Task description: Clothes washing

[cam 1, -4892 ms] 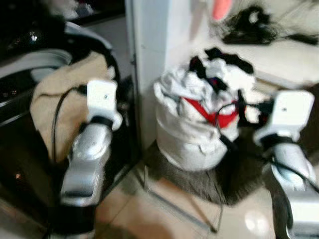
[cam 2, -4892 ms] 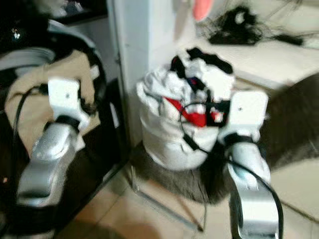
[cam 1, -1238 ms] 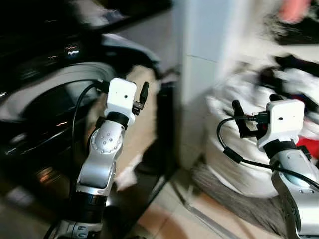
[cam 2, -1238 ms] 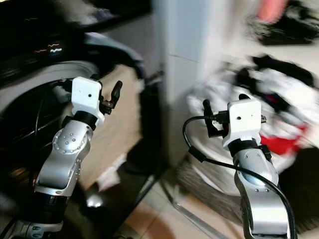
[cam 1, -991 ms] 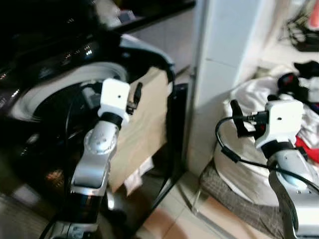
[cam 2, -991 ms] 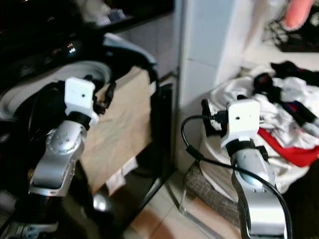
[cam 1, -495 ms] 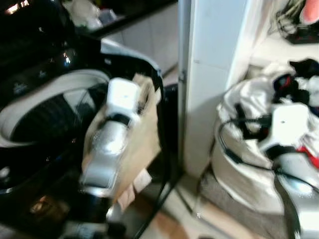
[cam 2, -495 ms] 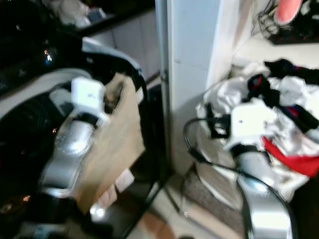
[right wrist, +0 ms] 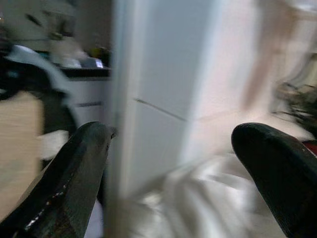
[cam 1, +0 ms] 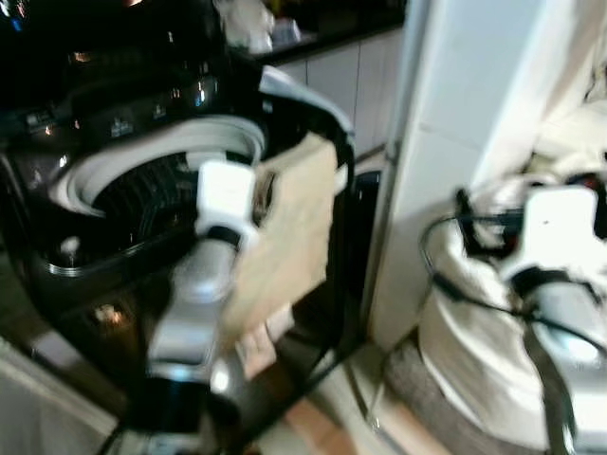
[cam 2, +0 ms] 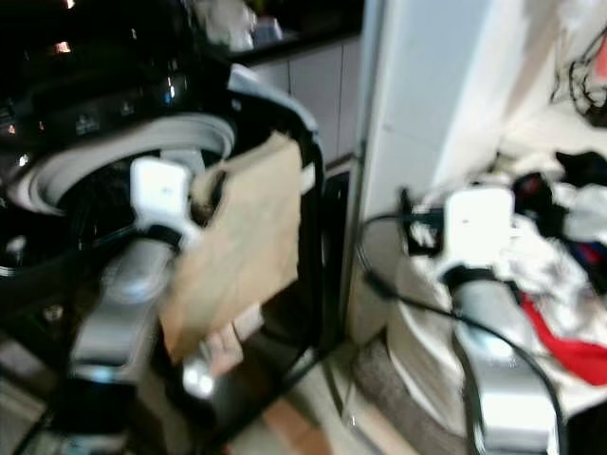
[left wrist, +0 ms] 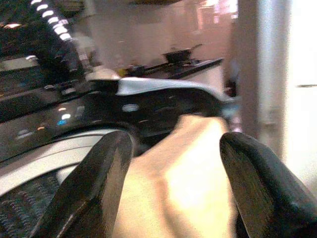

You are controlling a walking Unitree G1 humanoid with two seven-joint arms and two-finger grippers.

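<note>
Beige cardboard fixed to washer point(cam 1: 142, 180) corner, just beyond wide-open left hand point(left wrist: 171, 193); right hand point(right wrist: 178, 173) wide, empty, near laundry bag point(cam 1: 474, 360).

Beige cardboard is fixed to the open black washer's point(cam 1: 123, 199) corner.

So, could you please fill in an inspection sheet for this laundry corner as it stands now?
Surface: tiled floor, partly visible.
Job's things: top-loading washing machine, lid up, drum exposed; beige cardboard fixed to its corner; white laundry bag heaped with clothes.
Clutter: red garment hanging out of bag.
Grippers: left hand open, before the cardboard; right hand open, empty.
Cables: black cable by right wrist.
Surroundings: white pillar.
</note>
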